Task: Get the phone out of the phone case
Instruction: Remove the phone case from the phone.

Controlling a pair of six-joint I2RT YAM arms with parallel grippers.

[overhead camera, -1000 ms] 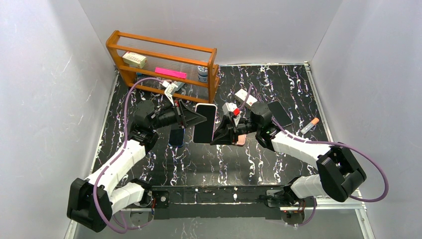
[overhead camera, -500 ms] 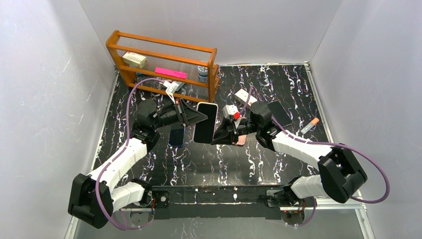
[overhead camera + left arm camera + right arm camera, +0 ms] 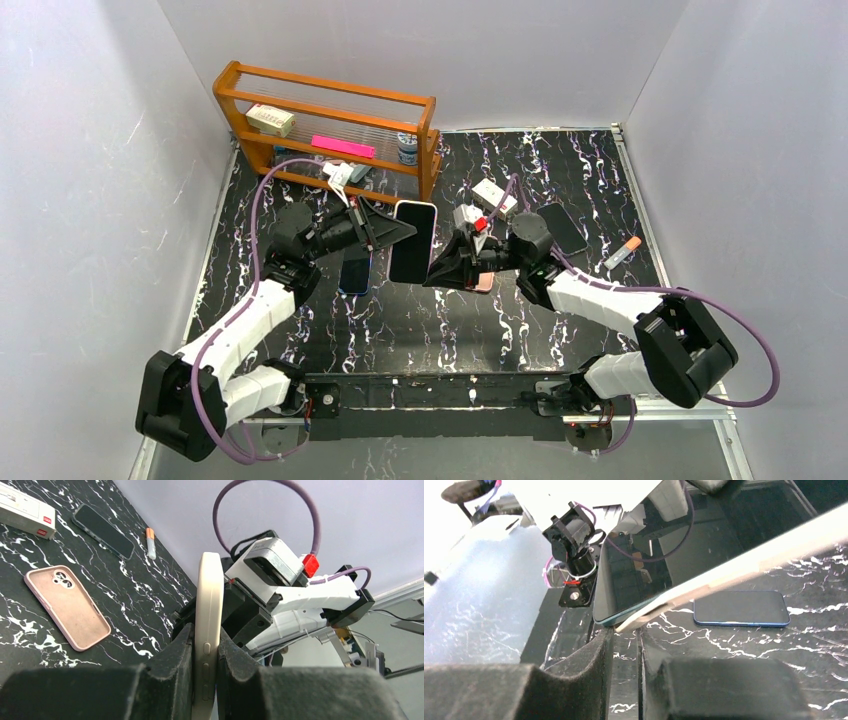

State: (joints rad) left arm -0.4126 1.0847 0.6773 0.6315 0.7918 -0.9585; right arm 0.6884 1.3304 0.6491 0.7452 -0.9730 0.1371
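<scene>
Three phones are counted: a held phone (image 3: pixel 412 243) in a cream case (image 3: pixel 210 605), plus a blue phone (image 3: pixel 353 272) and a dark phone (image 3: pixel 563 228) on the worktop (image 3: pixel 400 330). Two cases are seen (the pink case (image 3: pixel 67 607) lies empty), two white boxes (image 3: pixel 493 194) (image 3: pixel 270 120), one marker (image 3: pixel 622 252) and one wooden rack (image 3: pixel 431 150).

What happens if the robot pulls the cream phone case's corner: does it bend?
Probably it flexes: the cream case looks peeled off the phone at one corner. The phone likely stays stiff, standing straight between the left fingers. Its glossy screen may be slippery.
</scene>
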